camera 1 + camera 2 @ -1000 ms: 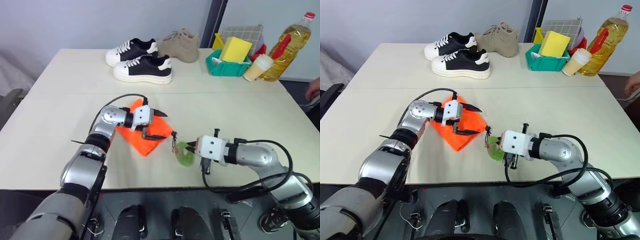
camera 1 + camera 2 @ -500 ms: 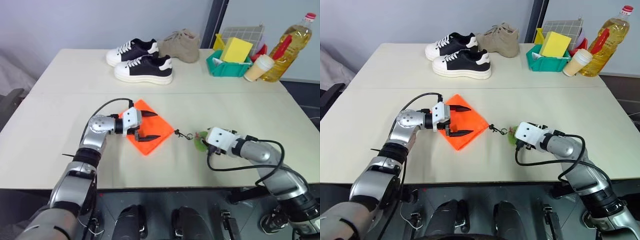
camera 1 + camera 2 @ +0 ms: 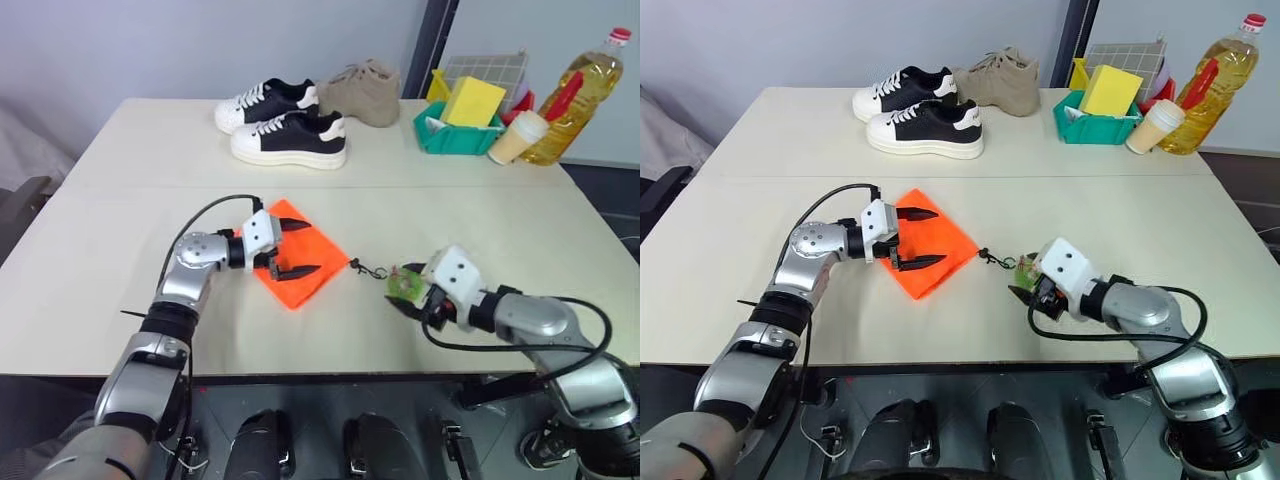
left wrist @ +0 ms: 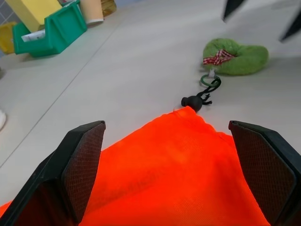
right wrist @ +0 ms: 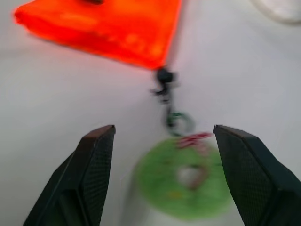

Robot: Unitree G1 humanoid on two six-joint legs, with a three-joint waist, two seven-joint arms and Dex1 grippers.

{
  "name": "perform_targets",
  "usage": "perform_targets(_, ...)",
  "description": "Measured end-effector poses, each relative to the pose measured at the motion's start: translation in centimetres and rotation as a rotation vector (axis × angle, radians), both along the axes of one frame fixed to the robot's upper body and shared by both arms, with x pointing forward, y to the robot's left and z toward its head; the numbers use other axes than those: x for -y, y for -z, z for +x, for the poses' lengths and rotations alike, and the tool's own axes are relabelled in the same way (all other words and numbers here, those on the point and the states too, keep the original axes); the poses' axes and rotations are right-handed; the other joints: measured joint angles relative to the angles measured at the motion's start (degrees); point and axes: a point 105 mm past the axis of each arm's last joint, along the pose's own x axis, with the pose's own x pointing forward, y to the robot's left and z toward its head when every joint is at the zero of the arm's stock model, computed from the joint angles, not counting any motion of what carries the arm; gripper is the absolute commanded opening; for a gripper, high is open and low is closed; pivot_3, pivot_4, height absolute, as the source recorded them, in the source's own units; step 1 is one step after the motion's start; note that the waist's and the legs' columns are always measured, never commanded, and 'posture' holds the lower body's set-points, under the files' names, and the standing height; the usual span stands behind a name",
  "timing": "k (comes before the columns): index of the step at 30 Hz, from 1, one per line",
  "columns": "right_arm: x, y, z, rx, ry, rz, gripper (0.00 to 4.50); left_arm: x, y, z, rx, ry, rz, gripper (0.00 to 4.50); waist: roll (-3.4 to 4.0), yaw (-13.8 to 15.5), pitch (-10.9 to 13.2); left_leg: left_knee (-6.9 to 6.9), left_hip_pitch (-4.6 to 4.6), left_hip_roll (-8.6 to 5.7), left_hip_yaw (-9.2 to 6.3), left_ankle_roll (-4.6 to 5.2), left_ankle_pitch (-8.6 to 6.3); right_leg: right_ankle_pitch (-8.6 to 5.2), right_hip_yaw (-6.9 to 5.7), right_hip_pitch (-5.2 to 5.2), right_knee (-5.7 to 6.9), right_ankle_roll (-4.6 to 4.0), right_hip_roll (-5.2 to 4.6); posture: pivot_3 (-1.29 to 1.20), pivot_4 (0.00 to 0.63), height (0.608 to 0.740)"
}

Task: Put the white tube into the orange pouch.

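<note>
**Cord let go, pouch lying flat**

Rightward is where the green tag (image 4: 235, 59) has travelled: a second ago it lay close by the orange pouch (image 3: 300, 262) in the right gripper's (image 5: 163, 127) pinch. Now it rests on the table (image 3: 480, 220) well to the pouch's right, with the black cord (image 4: 200, 96) drawn out between them. That gripper has released the tag, and its fingers stand apart on either side of the tag.

The left gripper (image 3: 312, 248) hovers over the pouch's left half with its fingers spread wide, gripping nothing. I cannot tell whether the white tube is already inside the pouch.

This looks to me like the drawstring stage, closing the pouch. If so, the right gripper next needs to close on the tag again and pull it without snagging the cord.
</note>
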Motion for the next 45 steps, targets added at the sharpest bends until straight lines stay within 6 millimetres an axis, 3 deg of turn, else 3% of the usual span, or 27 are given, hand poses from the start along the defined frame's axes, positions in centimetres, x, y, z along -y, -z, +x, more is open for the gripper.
perform_targets(2, -0.3, 1.0, 0.3, -0.031, 0.037, 0.008, 2.90, 0.2, -0.1, 0.0, 0.002, 0.000, -0.009, 4.50, 0.00, 0.0, 0.0, 0.01, -0.01, 0.00, 0.00, 0.01, -0.01, 0.00, 0.00, 0.00, 0.00, 0.00, -0.01, 0.00, 0.150, 0.740)
perform_targets(4, 0.0, 2.0, 0.7, -0.058, 0.081, 0.000, 2.08, 0.4, -0.3, 0.0, 0.008, 0.002, -0.013, 4.50, 0.00, 0.1, 0.0, 0.02, -0.02, 0.00, 0.01, 0.01, -0.01, 0.00, 0.00, 0.00, 0.00, 0.00, -0.01, 0.00, 0.150, 0.740)
perform_targets(8, 0.6, 1.9, 1.0, -0.052, 0.109, -0.033, 0.21, 0.5, -0.6, -0.2, 0.010, 0.002, -0.024, 4.50, 0.00, 0.0, 0.0, 0.02, -0.02, 0.00, 0.00, 0.01, -0.01, 0.00, 0.00, 0.00, 0.01, 0.00, -0.01, 0.00, 0.150, 0.740)
perform_targets(9, 0.7, 1.9, 1.0, -0.051, 0.110, -0.040, 0.05, 0.5, -0.5, -0.2, 0.009, 0.002, -0.026, 4.50, 0.00, 0.0, 0.0, 0.02, -0.01, 0.00, 0.00, 0.01, -0.01, 0.00, 0.00, 0.00, 0.01, 0.00, -0.01, 0.00, 0.150, 0.740)
perform_targets(15, 1.4, 1.5, 1.2, -0.019, 0.103, -0.118, 0.05, 0.2, 0.0, -0.3, -0.014, -0.018, -0.035, 4.50, 0.00, 0.1, 0.0, 0.03, -0.02, -0.01, 0.00, 0.01, -0.01, 0.00, 0.00, 0.01, 0.00, 0.00, -0.03, 0.00, 0.150, 0.740)
perform_targets(18, 1.3, 1.5, 1.2, -0.023, 0.099, -0.112, 0.94, 0.2, -0.1, -0.3, -0.012, -0.022, -0.037, 4.50, 0.00, 0.1, 0.0, 0.04, -0.02, -0.01, 0.00, 0.01, -0.01, 0.00, 0.00, 0.01, 0.01, 0.01, -0.02, 0.00, 0.150, 0.740)
perform_targets(21, 1.4, 1.3, 1.4, -0.007, 0.116, -0.121, 2.41, 0.3, -0.3, -0.3, -0.002, -0.018, -0.038, 4.50, 0.00, 0.1, 0.0, 0.03, -0.02, -0.01, 0.01, 0.01, -0.01, 0.00, 0.00, 0.01, 0.01, 0.01, -0.02, 0.00, 0.150, 0.740)
perform_targets(27, 1.6, 1.4, 1.5, -0.011, 0.137, -0.122, 2.41, 0.5, -0.4, -0.3, -0.002, -0.016, -0.041, 4.50, 0.00, 0.1, 0.0, 0.03, -0.02, -0.01, 0.01, 0.01, -0.01, 0.00, 0.00, 0.01, 0.01, 0.01, -0.02, 0.00, 0.150, 0.740)
perform_targets(30, 1.6, 2.1, 1.5, -0.036, 0.158, -0.108, 1.58, 0.5, -0.4, -0.4, -0.003, -0.015, -0.043, 4.50, 0.00, 0.0, 0.0, 0.03, -0.02, -0.01, 0.01, 0.01, -0.01, 0.00, 0.00, 0.01, 0.01, 0.01, -0.02, 0.00, 0.150, 0.740)
perform_targets(33, 1.9, 2.2, 1.7, -0.033, 0.180, -0.111, 0.02, 0.6, -0.3, -0.3, -0.010, -0.015, -0.044, 4.50, 0.00, 0.1, 0.0, 0.04, -0.01, -0.01, 0.01, 0.01, -0.01, 0.00, 0.00, 0.02, 0.01, 0.00, -0.02, 0.00, 0.150, 0.740)
perform_targets(39, 3.6, 0.6, 2.5, 0.028, 0.224, -0.142, 0.02, 0.6, -0.3, -0.3, -0.014, -0.015, -0.044, 4.50, 0.00, 0.0, 0.0, 0.03, -0.02, -0.01, 0.01, 0.01, -0.01, 0.00, 0.00, 0.00, 0.01, 0.01, -0.02, 0.00, 0.150, 0.740)
perform_targets(42, 3.4, -2.1, 3.3, 0.135, 0.198, -0.118, 0.02, 0.7, -0.3, -0.3, -0.017, -0.014, -0.048, 4.50, 0.00, 0.0, 0.0, 0.03, -0.02, 0.00, 0.01, 0.01, -0.01, 0.00, 0.00, -0.02, 0.01, 0.01, 0.00, 0.00, 0.150, 0.740)
perform_targets(45, 2.1, -6.0, 3.5, 0.273, 0.127, -0.064, 0.02, 0.9, -0.3, -0.2, -0.023, -0.014, -0.052, 4.50, 0.00, 0.0, 0.0, 0.02, -0.02, 0.00, 0.01, 0.01, -0.01, 0.00, 0.00, -0.02, 0.01, 0.02, 0.05, 0.00, 0.150, 0.740)
